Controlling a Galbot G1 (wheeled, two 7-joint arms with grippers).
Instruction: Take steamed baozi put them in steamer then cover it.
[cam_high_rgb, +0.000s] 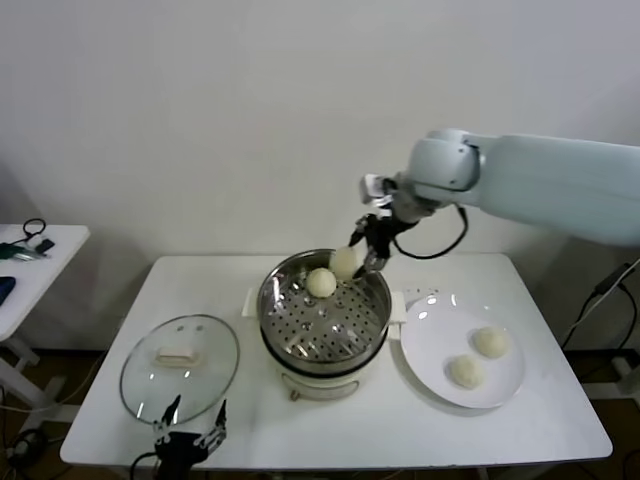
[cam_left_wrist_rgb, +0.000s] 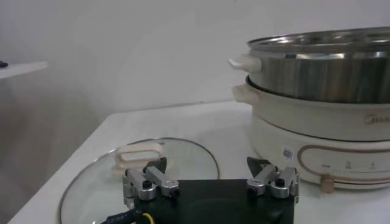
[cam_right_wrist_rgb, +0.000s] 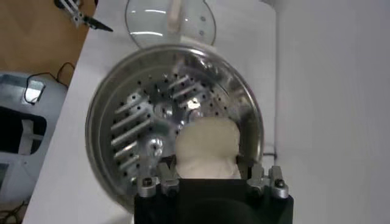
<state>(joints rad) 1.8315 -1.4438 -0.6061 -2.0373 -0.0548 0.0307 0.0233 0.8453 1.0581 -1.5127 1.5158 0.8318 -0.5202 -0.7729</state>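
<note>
right pincer (cam_high_rgb: 362, 256) clamped on baozi (cam_high_rgb: 344, 262) over steamer (cam_high_rgb: 375, 305), fingertips hidden; left pincer (cam_high_rgb: 189, 421) apart.

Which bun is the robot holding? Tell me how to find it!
Find the big shiny steamer in the middle of the white table. Above its far rim, the right gripper is shut on one baozi. It is the only bun up in the air: another lies on the steamer's tray and two sit on the plate.

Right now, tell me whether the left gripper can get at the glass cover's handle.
Probably yes. The left gripper stands open at the near rim of the cover, whose handle points up with nothing on it or between them.
</note>
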